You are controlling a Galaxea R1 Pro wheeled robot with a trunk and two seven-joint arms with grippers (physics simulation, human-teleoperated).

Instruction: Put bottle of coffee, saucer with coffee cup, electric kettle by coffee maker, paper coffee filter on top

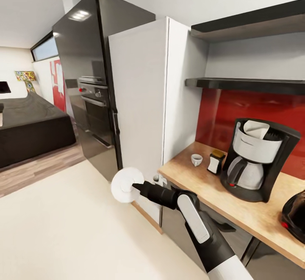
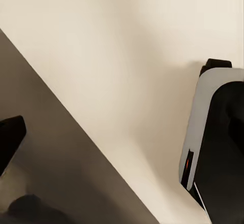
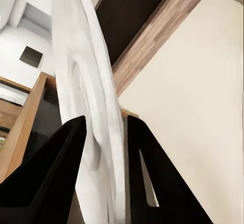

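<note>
My right gripper is shut on a white saucer, held on edge out over the floor, just left of the wooden countertop. In the right wrist view the saucer stands clamped between both black fingers. On the countertop stand a small white coffee cup, the bottle of coffee and the black coffee maker, which has a white paper filter in its top. The dark electric kettle is cut by the right edge. A dark finger of the left gripper shows over the floor.
A tall white cabinet and a dark oven unit stand left of the counter. Two dark shelves hang above the red backsplash. A dark bed lies far left. Cream floor spreads below the saucer.
</note>
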